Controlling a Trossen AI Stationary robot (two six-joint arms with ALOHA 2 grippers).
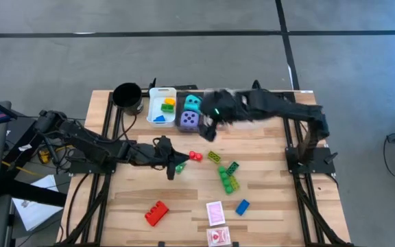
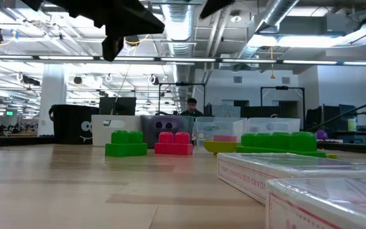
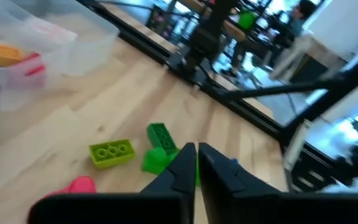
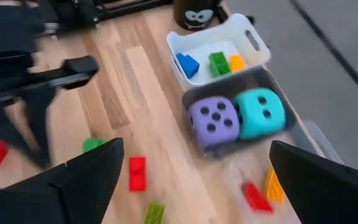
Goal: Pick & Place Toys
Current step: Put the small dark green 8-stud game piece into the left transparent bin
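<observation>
- The worktop [image 1: 136,199] carries toys scattered over its middle and near side, with four bins and a black cup [image 1: 127,95] along the far edge.
- The right arm reaches over the far bins; the right gripper [image 1: 210,123] hangs above the grey bin [image 4: 278,134], its jaws spread wide and holding nothing.
- That grey bin holds the purple die [image 1: 190,120] and the cyan die [image 1: 193,103], side by side.
- The white bin [image 1: 152,110], left of the grey one, holds a blue, a green and a yellow brick.
- The left gripper [image 1: 173,167] hovers over mid-worktop, jaws pressed together, apparently empty.
- A small green brick [image 1: 180,167] lies below its tips, and a small red brick [image 1: 196,156] just to the right.
- Further right lies a cluster of green bricks [image 1: 228,177]; nearer are a large red brick [image 1: 156,213], a blue brick [image 1: 242,206] and two red-white cards [image 1: 216,213].
- Judgement: a drop-off at the bins looks finished and the next pick is due.
- The left jaws must open before straddling the green brick squarely.
</observation>
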